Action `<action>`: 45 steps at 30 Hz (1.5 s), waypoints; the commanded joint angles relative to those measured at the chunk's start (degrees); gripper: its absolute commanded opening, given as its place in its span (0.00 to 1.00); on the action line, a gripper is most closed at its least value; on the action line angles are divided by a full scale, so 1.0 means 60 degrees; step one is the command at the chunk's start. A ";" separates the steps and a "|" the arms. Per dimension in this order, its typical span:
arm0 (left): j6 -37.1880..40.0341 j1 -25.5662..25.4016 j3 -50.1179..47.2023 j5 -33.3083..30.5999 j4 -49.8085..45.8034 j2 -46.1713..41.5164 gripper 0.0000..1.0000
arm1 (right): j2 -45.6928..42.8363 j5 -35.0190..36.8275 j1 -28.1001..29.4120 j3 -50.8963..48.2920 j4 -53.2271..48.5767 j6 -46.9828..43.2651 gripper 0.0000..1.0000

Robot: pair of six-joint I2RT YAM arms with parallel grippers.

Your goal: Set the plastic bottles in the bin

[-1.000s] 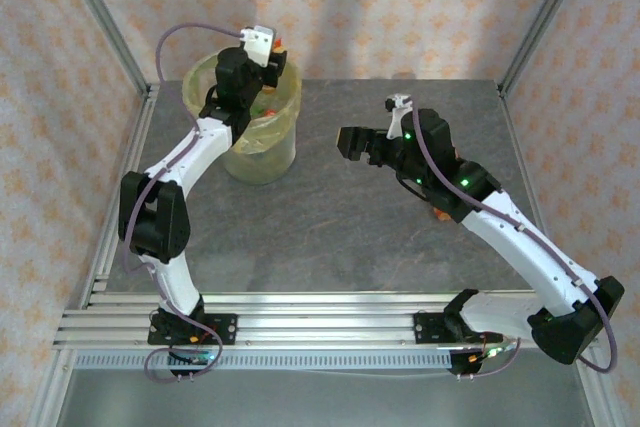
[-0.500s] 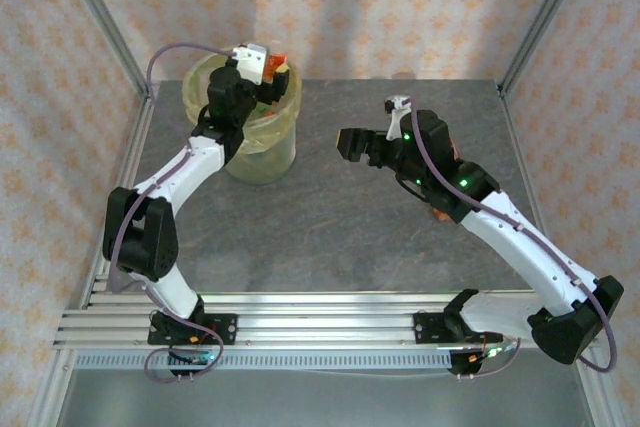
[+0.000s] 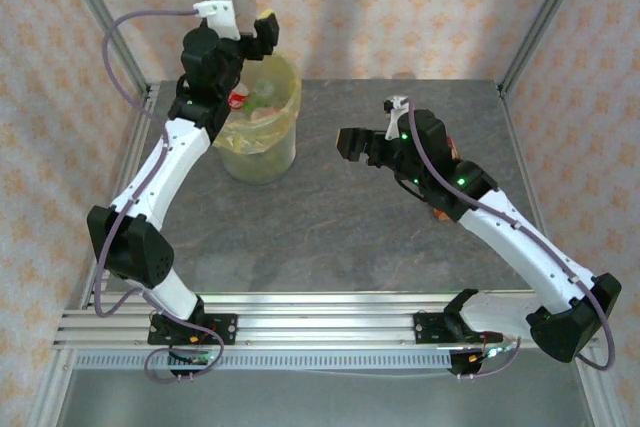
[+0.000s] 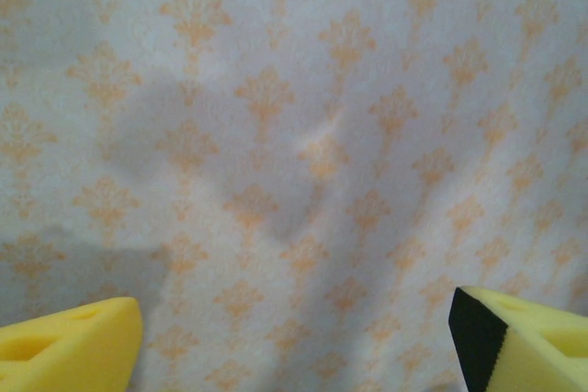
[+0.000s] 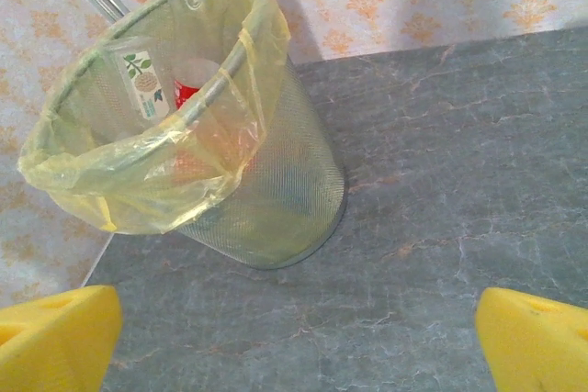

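The bin [image 3: 262, 142], a round mesh bucket lined with a yellow-green bag, stands at the table's far left. Plastic bottles lie inside it: a red label [image 3: 237, 99] shows from above, and a white-labelled bottle [image 5: 145, 87] with red [image 5: 187, 94] beside it shows in the right wrist view. My left gripper [image 3: 257, 35] hangs open and empty above the bin's far rim, facing the patterned wall; its yellow fingertips [image 4: 69, 341] stand wide apart around the left gripper [image 4: 294, 341]. My right gripper [image 3: 356, 142] is open and empty over the table, right of the bin [image 5: 266, 199], with the right gripper [image 5: 294, 341] pointing at it.
The grey stone table [image 3: 330, 237] is fenced by metal frame posts [image 3: 535, 17] and patterned walls. A small orange patch [image 3: 438, 212] peeks out from under my right forearm; I cannot tell what it is. An aluminium rail [image 3: 320, 317] runs along the near edge.
My left arm rose and swung back-left from over the bin. Its jaws opened, and the orange-red bottle seen at them earlier is gone from the grip. The right arm stayed still.
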 commanded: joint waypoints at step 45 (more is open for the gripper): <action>-0.2950 -0.0047 -0.4139 -0.2589 -0.4470 -0.5869 1.00 | 0.2935 0.1753 -0.4440 -0.0386 -0.5386 -0.0898 1.00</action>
